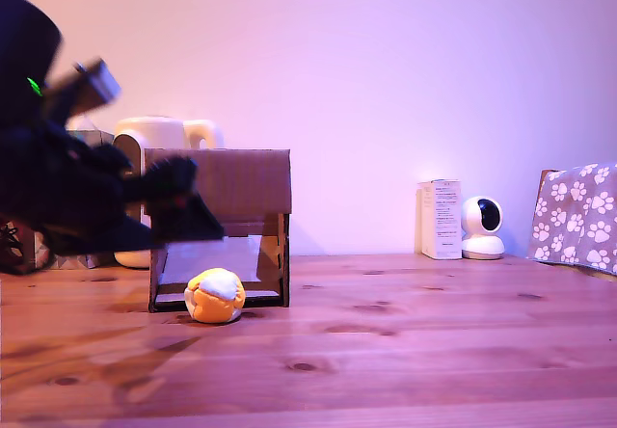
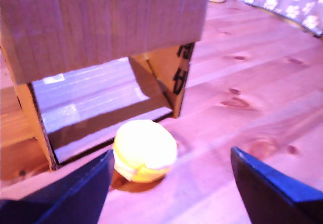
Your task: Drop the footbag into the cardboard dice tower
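The footbag (image 1: pixel 214 295), orange-yellow with a white top panel, lies on the wooden table (image 1: pixel 405 351) just in front of the lower opening of the cardboard dice tower (image 1: pixel 241 182). My gripper (image 1: pixel 198 206) is dark and blurred. It hangs in the air at the tower's front on the exterior view's left, above the footbag. In the wrist view my gripper (image 2: pixel 171 183) is open with nothing held. One dark blue finger (image 2: pixel 75 193) is close beside the footbag (image 2: pixel 145 151) and the other finger (image 2: pixel 272 183) stands well off. The tower (image 2: pixel 101 22) rises right behind the ball.
A white rounded appliance (image 1: pixel 159 134) stands behind the tower. At the back right in the exterior view are a white carton (image 1: pixel 441 219), a small white camera (image 1: pixel 481 227) and a paw-print patterned box (image 1: pixel 578 216). Bare wood spreads to the tower's right.
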